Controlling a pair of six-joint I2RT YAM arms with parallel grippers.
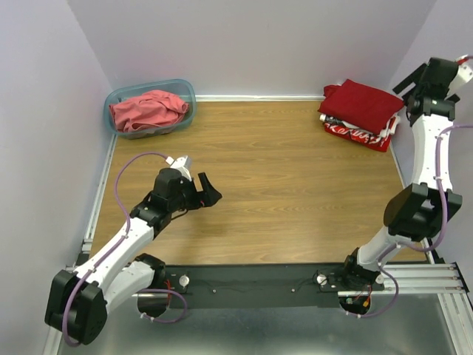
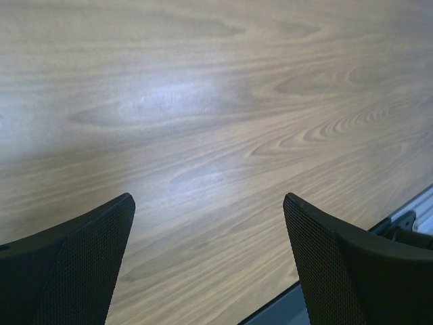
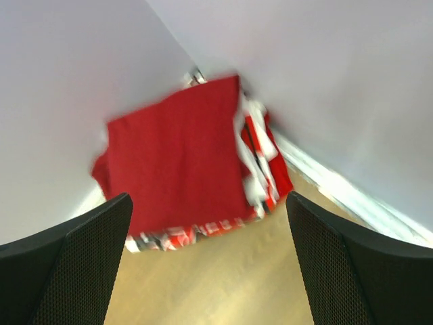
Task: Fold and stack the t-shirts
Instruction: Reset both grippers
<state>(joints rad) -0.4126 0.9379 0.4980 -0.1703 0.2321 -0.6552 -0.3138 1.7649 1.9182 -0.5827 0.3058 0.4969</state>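
A folded deep red t-shirt tops a stack at the far right corner. Under it show the edges of a white printed shirt and a red shirt with white lettering. A crumpled coral-red t-shirt lies in the tub at the far left. My right gripper is open and empty, raised just right of the stack. In the right wrist view the gripper faces the blurred deep red shirt. My left gripper is open and empty, low over bare table left of centre.
The translucent teal tub stands against the back wall at the far left. Walls close in the table at the left, back and right. The wooden table ends at a black rail by the arm bases.
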